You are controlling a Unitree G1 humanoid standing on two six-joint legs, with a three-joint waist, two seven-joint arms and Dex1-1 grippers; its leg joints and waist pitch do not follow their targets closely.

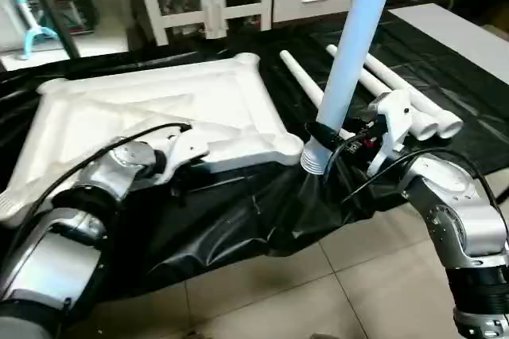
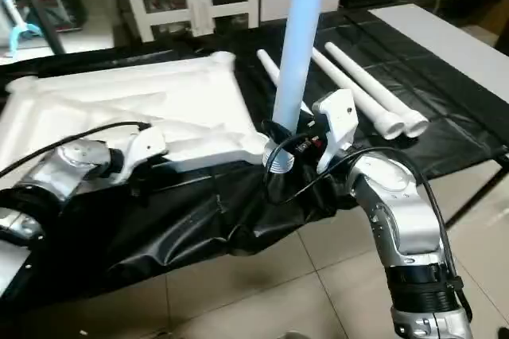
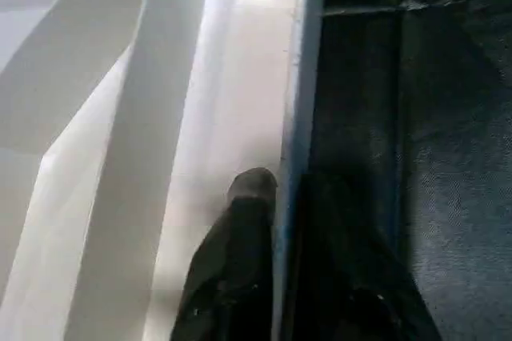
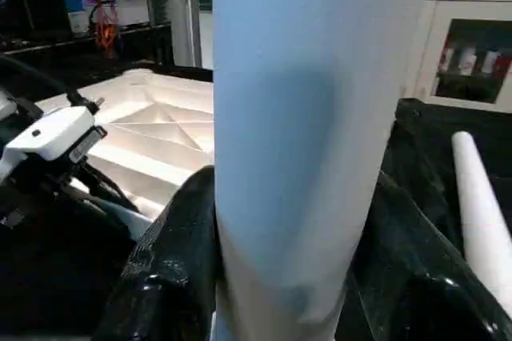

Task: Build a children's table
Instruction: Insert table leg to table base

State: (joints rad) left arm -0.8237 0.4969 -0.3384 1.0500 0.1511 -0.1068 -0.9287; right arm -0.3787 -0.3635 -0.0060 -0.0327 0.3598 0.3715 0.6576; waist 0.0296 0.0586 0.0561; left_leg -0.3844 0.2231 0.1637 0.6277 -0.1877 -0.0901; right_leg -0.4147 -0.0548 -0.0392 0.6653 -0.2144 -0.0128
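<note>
1. Table top (image 1: pixel 159 108): lies underside up on black sheeting (image 1: pixel 238 227). Looks like a light, stiff plastic shell, slick; best held by its rim.
2. Left gripper (image 3: pixel 276 197): fingers straddle the top's near rim, one inside, one outside; can't tell whether they clamp it.
3. Held leg (image 1: pixel 350 60): near-upright, ribbed end down just beside the corner socket (image 1: pixel 288 146). Right gripper (image 1: pixel 338 142) pinches it low. Hollow tube, probably slippery; a low grip suits seating.
4. Spare legs (image 1: pixel 398 84): lying flat behind.
</note>
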